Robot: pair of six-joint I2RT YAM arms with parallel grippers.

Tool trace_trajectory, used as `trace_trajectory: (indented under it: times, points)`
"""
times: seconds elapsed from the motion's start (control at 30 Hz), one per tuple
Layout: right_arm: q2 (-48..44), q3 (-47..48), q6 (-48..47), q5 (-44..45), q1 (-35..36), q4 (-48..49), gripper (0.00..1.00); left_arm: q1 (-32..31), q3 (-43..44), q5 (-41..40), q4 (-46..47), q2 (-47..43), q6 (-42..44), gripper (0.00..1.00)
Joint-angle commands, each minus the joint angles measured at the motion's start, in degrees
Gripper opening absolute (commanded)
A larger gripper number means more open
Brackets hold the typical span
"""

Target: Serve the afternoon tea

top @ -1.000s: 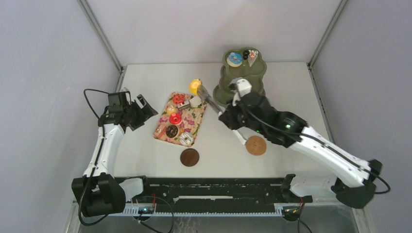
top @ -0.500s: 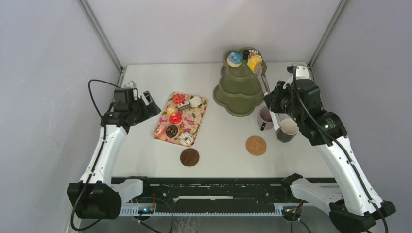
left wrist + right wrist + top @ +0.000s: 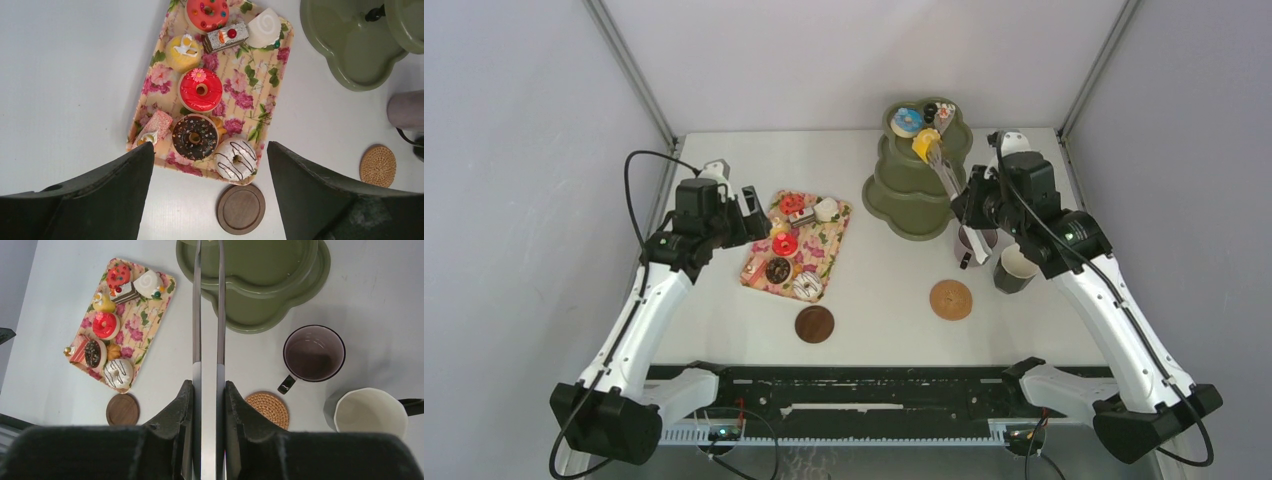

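Right jaws: closed narrow on the handle end of the tongs (image 3: 196, 315), gripping nothing else.
Left jaws: wide apart, empty, above the left edge of the tray (image 3: 240, 100).
Yellow cube (image 3: 924, 143): pinched in the tong tips at the near edge of the top tier of the green stand (image 3: 904, 205), near the blue donut (image 3: 906, 121).
Other pastries (image 3: 201, 90): a cake slice beside the blue donut, the rest on the tray.
Mauve mug (image 3: 314, 352), green mug (image 3: 370, 412): on the worktop (image 3: 874, 290), right of the stand.
Step, as judged: setting the cube on the top tier.
Handling: lower onto a bare spot, ease the squeeze once seated, lift straight up.
Hidden: tong tips and cube cut off in the right wrist view; contact between cube and tier not discernible; mauve mug partly behind the right arm in the top view.
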Motion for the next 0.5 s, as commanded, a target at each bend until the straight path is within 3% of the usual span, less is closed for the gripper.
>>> trace_trajectory:
  times: [0.0,0.47]
  points:
    - [-0.1,1.9,-1.2,-0.6,-0.7,5.8,0.0,-0.2,2.3,-0.9,2.7,-1.6,1.8,0.88]
    - [3.3,1.7,-1.8,0.6,-1.4,8.3,0.0,-0.2,1.9,-1.8,2.1,-1.4,2.1,0.88]
